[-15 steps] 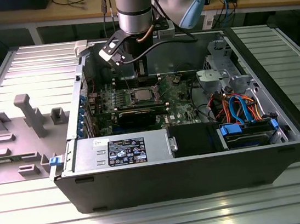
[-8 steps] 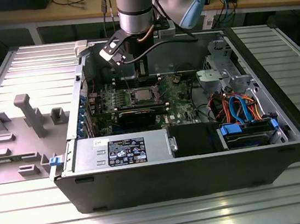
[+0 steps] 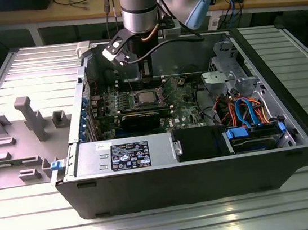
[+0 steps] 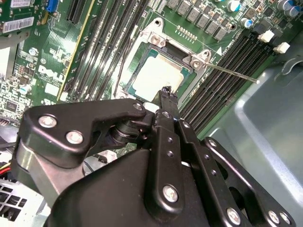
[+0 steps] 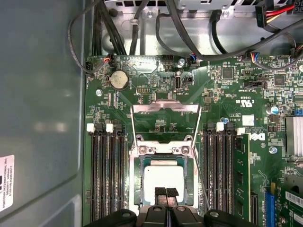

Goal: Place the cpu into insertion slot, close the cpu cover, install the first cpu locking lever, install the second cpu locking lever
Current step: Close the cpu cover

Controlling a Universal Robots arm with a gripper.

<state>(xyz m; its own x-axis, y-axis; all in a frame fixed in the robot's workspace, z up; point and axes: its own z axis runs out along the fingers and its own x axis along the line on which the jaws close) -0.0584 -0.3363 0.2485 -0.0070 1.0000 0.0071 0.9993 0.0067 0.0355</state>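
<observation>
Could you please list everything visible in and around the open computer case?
Black computer case: one, open, on the ribbed metal table.
Green motherboard: one, inside the case.
Square silver-rimmed insertion slot: one, between the memory slots.
Flat silver-grey cpu: one, lying in the slot.
Thin silver cpu cover: one, between slot and coin cell.
Long black memory slots: several, flanking the slot.
Round silver coin cell: one, on the motherboard.
Silver power supply: one, inside the case.
Blue drive caddy: one, inside the case.
Grey peg fixture: one, beside the case.
Black gripper: one, fingers together, over the cpu.
Grey robot arm: one, above the case.
</observation>
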